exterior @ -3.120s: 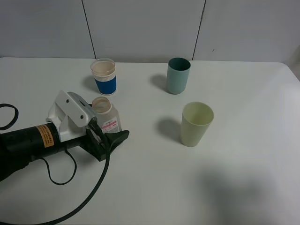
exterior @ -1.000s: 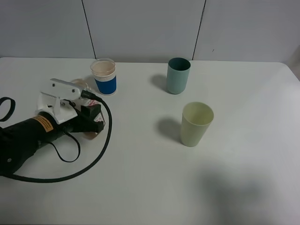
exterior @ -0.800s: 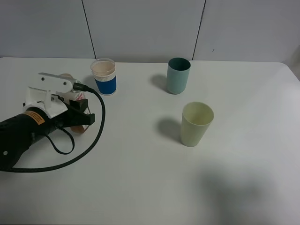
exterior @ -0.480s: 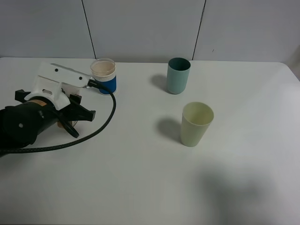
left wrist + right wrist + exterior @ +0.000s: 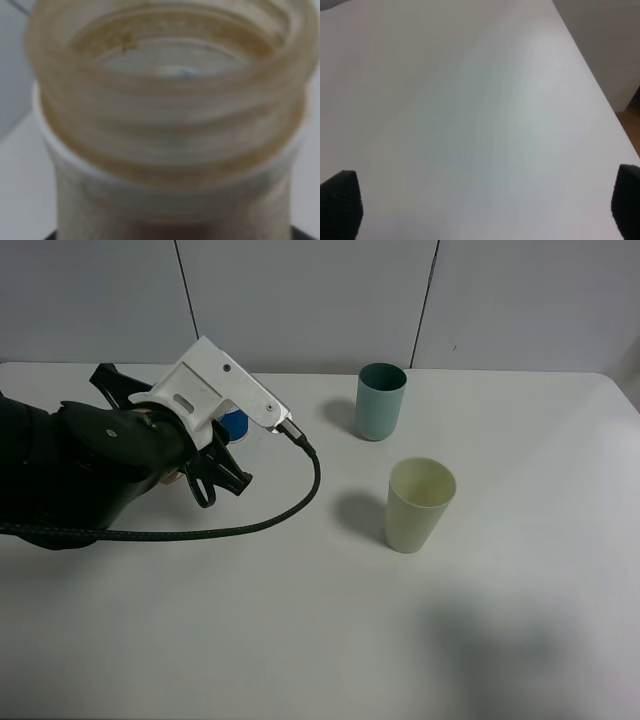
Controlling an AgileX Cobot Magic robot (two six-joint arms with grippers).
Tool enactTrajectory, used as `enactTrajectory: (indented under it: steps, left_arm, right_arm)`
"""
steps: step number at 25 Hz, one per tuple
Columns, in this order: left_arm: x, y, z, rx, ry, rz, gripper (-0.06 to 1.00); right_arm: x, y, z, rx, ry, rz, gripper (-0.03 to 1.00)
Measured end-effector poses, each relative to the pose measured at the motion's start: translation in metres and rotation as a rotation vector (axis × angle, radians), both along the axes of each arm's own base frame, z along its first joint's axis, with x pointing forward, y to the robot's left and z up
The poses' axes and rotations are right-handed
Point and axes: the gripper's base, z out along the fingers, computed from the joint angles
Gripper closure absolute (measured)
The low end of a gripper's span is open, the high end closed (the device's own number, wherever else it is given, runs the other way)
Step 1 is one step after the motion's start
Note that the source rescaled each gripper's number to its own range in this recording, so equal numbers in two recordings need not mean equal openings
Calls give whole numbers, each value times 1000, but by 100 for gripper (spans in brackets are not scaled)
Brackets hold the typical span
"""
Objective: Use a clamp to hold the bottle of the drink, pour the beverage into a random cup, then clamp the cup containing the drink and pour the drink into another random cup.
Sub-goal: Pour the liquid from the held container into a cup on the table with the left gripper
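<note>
Exterior high view: the big white table comes first, and the yellow-green cup near its middle is my marker. The fat black L arm is well off to that cup's left, up in the air. The teal cup stands near the marker cup, just behind it. Both are upright, and the marker cup looks empty. A white cup w/ blue band peeks out from behind the arm, far left of the marker cup. The L gripper is squeezed tight on the bottle, up off the table and well left of the marker cup; the arm hides it in this view. The R gripper is wide open and holds nothing, w/ bare table under it. The bottle is prob light, thin soft plastic, so too hard a squeeze may dent it & push drink out, and the sides may be slippy. Best hold is on the flat body under the neck, w/ the mouth clear for pouring. In the L wrist view it's see-through, w/ a wide round neck, screw rings, no lid, brownish tint. How much drink is inside, can't tell.
</note>
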Motion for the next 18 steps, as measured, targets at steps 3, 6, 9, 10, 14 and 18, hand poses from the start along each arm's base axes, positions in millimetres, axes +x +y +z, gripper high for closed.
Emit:
enactTrajectory:
  steps: [3,6,9,10,14,18]
  left_arm:
    - [-2,-13,6,80,-18,-34,93]
    - [-5,-27,7,146,-15,-71,93]
    - [-6,-39,7,203,-16,-104,93]
    - [-7,-43,6,223,-14,-117,93]
    - [-10,-62,4,276,-17,-178,93]
    - [-8,-80,-2,342,-13,-234,93]
  right_arm:
    - [0,0,0,0,0,0,-3]
    - [0,0,0,0,0,0,-3]
    - [0,0,0,0,0,0,-3]
    - [0,0,0,0,0,0,-3]
    - [0,0,0,0,0,0,-3]
    - [0,0,0,0,0,0,-3]
